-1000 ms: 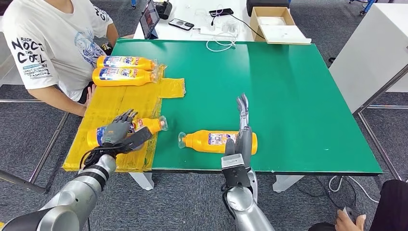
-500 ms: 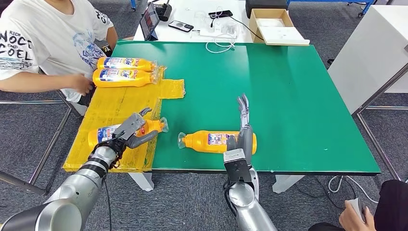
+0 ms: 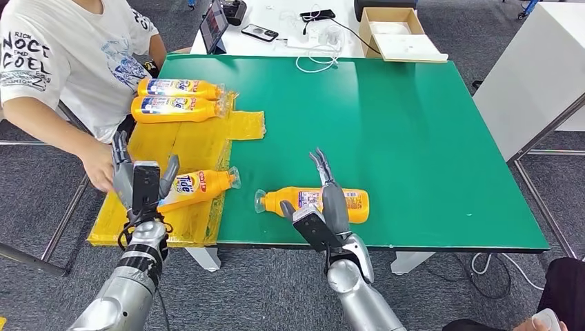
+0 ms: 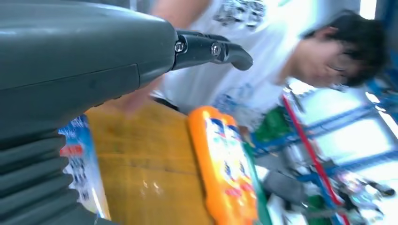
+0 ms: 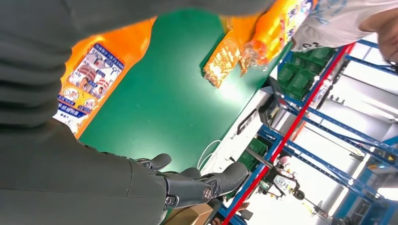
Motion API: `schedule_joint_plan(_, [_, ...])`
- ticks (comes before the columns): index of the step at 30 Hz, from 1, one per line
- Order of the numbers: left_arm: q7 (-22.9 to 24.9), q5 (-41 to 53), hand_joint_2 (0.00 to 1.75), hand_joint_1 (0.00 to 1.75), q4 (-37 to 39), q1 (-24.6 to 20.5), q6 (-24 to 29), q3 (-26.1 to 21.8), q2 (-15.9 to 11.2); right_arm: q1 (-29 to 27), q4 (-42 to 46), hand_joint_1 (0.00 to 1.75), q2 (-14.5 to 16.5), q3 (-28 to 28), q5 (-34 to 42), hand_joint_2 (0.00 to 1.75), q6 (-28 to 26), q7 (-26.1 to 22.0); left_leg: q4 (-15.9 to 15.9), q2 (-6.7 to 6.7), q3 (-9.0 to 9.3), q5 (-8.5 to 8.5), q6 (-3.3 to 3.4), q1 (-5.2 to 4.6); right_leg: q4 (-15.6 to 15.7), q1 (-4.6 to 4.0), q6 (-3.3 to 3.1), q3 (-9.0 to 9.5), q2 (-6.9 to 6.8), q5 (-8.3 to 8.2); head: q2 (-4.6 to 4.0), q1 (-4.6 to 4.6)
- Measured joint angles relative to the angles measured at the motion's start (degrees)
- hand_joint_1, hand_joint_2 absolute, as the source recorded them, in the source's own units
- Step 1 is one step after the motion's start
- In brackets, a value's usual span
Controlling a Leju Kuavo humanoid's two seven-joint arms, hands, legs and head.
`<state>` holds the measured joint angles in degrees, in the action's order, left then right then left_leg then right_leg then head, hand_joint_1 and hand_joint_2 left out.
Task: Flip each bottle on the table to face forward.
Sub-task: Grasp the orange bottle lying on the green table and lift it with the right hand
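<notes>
Left hand fingers: the left hand (image 3: pixel 143 185) stands upright over the near left part of the yellow sheet (image 3: pixel 181 141), fingers spread and raised, holding nothing.
Right hand fingers: the right hand (image 3: pixel 321 207) has its fingers stretched out and apart, reaching over the bottle in front of it; whether they touch it I cannot tell, and nothing is gripped.
Left bottle: an orange Tide bottle (image 3: pixel 196 186) lies on its side just beside the left hand, label up, cap end towards the green mat (image 3: pixel 414 131).
Centre bottle: a second orange bottle (image 3: pixel 310 201) lies on its side on the green mat near the front edge, clear cap pointing to the robot's left, partly under the right hand.
Far bottles: two more orange bottles (image 3: pixel 176 100) lie side by side at the far end of the yellow sheet, touching each other.
Person: a person in a white printed T-shirt (image 3: pixel 72 58) sits at the left, one hand near the yellow sheet close to the robot's left hand.
Step in hand: by my reading, the right hand is lining up on the centre bottle, not yet grasping.
Next move: it likely needs the fingers to close round the bottle body, then a roll or turn that keeps it from skidding off the near edge.
</notes>
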<state>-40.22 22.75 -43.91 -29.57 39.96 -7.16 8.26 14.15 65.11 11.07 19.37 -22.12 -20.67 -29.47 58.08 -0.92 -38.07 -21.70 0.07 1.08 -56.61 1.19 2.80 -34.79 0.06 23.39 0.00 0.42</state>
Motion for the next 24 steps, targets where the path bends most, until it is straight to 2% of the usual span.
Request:
schedule_joint_plan(9, [0.0,-0.08,1.75,0.0,-4.89,2.09,0.13,3.53,-0.3,1.28,-2.21,0.0,-1.03,0.02,-0.11,1.75,0.15,0.14,0.01,0.05,-0.1,-0.01,0.01,-0.02,0.0,0.0,0.01,-0.12,0.01,-0.02,0.0,-0.01])
schedule_joint_plan(12, [0.0,2.05,1.75,0.0,-6.42,2.88,0.13,3.61,-0.28,1.67,-2.75,0.0,-1.34,0.09,-1.69,1.75,1.04,2.26,0.01,0.06,-0.11,-0.01,0.0,-0.01,0.0,0.0,0.01,-0.14,0.02,-0.02,0.0,-0.03])
schedule_joint_plan(18, [0.0,9.53,1.75,0.0,-14.17,6.15,0.16,1.68,1.23,7.31,-8.28,0.0,-5.35,0.4,-7.16,1.75,10.14,11.39,0.01,0.06,-0.16,0.0,0.02,-0.04,0.0,0.04,0.02,-0.15,0.02,-0.04,0.0,-0.01])
schedule_joint_plan(24, [0.0,9.29,1.75,0.0,-17.0,7.71,0.15,1.04,1.65,13.47,-16.29,0.0,-9.16,1.98,-8.29,1.75,17.24,14.3,0.04,0.04,-0.16,0.02,0.04,-0.05,0.01,0.03,0.04,-0.15,0.01,-0.06,0.0,-0.02])
